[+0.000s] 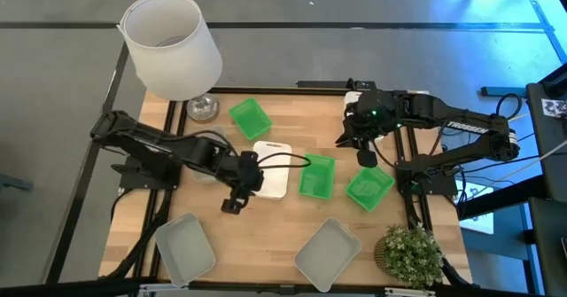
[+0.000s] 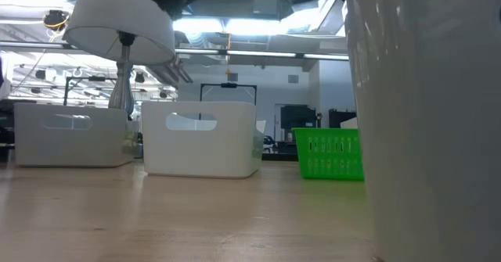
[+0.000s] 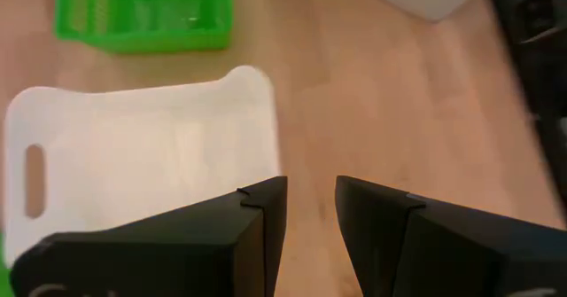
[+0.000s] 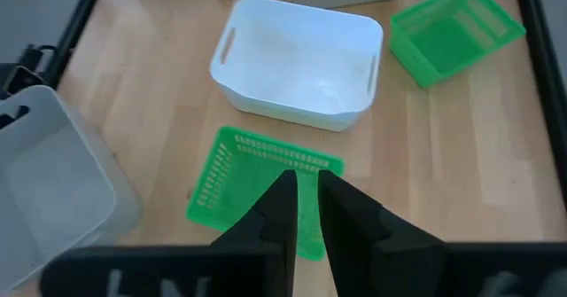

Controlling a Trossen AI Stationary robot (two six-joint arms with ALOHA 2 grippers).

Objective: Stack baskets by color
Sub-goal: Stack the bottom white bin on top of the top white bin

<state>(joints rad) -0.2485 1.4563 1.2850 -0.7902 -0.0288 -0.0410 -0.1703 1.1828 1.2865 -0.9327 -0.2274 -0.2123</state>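
Note:
Three green baskets stand on the table: one at the far side [image 1: 250,117] and two right of centre [image 1: 317,177] [image 1: 368,188]. A white basket [image 1: 272,168] stands upright at the centre beside the middle green one. Two grey baskets [image 1: 186,244] [image 1: 328,253] stand near the front edge. My left gripper [image 3: 310,195] hangs open well above the table by the white basket's [image 3: 142,155] near left corner, with only bare wood between its fingers. My right gripper [image 4: 306,186] hovers high over a green basket [image 4: 257,191], its fingers a narrow gap apart and holding nothing.
A large white lampshade [image 1: 170,44] on a metal foot stands at the far left corner. A small potted plant [image 1: 410,254] stands at the near right corner. Bare wood lies between the two grey baskets. A pale curved object [image 2: 427,121] fills the low view's right side.

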